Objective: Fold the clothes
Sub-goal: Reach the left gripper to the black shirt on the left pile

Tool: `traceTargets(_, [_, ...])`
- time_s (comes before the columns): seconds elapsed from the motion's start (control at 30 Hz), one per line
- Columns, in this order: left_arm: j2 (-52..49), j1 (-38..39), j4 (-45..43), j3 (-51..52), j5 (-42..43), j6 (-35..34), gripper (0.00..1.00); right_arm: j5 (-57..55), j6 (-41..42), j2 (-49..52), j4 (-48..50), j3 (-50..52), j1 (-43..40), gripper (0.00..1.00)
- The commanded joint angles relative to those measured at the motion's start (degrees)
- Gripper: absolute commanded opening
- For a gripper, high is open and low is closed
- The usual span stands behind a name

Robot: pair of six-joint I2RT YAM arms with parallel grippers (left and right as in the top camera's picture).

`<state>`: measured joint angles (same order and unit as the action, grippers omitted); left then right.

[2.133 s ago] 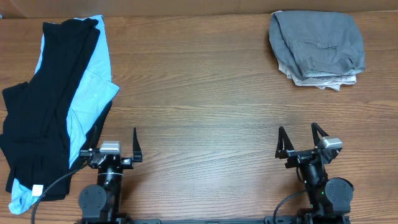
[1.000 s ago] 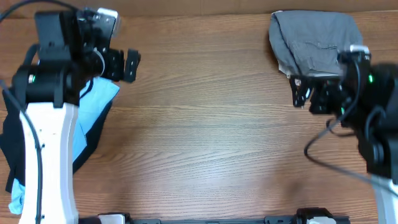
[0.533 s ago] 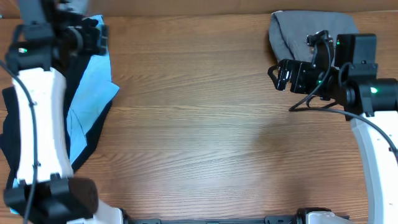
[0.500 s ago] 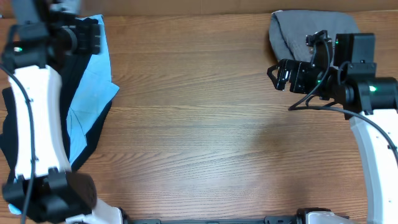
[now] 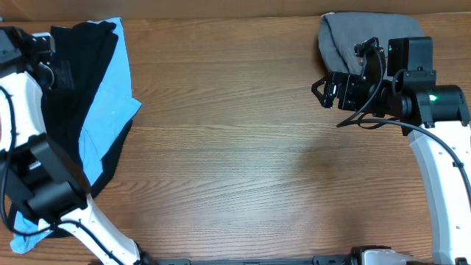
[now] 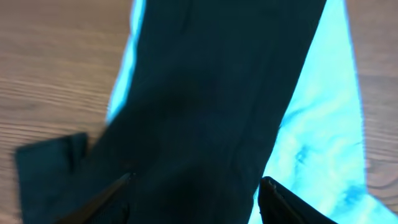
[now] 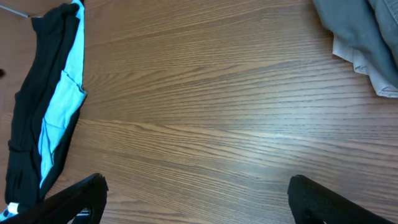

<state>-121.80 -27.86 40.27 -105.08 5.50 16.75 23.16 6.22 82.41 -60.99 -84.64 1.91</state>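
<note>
A black garment (image 5: 66, 110) lies over a light blue garment (image 5: 110, 110) in a loose pile at the table's left side. My left gripper (image 6: 196, 186) is open just above the black garment (image 6: 205, 106), with the blue one (image 6: 317, 143) to its right; in the overhead view it is near the pile's far left (image 5: 40, 55). My right gripper (image 5: 335, 88) is open and empty above bare wood (image 7: 199, 180), beside a folded stack of grey clothes (image 5: 375, 51). The pile shows at the left of the right wrist view (image 7: 43, 112).
The folded grey stack also shows at the top right of the right wrist view (image 7: 367, 37), with a lighter garment edge under it. The wooden table (image 5: 235, 147) spans the view. The left arm's white links (image 5: 22, 147) reach over the pile.
Both arms moved away from their rest posts at the near edge. The left gripper swung out over the black and blue pile; the right gripper moved beside the grey stack.
</note>
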Motion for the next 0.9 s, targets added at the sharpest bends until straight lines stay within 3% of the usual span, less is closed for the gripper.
traceTargets(0.0, [-5.0,-0.5,0.7,-1.3,-1.7,1.3,0.62,0.5,-0.2,0.0,0.2,-1.2,0.3,0.94])
traceTargets(0.23, [-8.5,-0.6,1.3,-1.2,-4.0,1.3,0.61,0.5,-0.2,0.0,-0.2,-1.2,0.3,0.92])
traceTargets(0.33, [-9.5,-0.6,1.5,-1.2,-4.1,1.3,0.56,0.5,-0.2,0.0,-0.2,-1.2,0.3,0.91])
traceTargets(0.6, [-10.1,-0.6,2.5,-1.1,-4.0,1.3,0.18,0.5,-0.2,0.0,-0.2,-1.2,0.3,0.90])
traceTargets(0.7, [-10.1,-0.6,3.0,-1.0,-4.0,1.3,0.09,0.5,-0.2,0.0,-0.2,-1.2,0.3,0.90])
traceTargets(0.87, [-10.1,-0.6,3.0,-0.8,-4.0,1.1,0.04,0.5,-0.2,0.0,-0.2,-1.2,0.3,0.89])
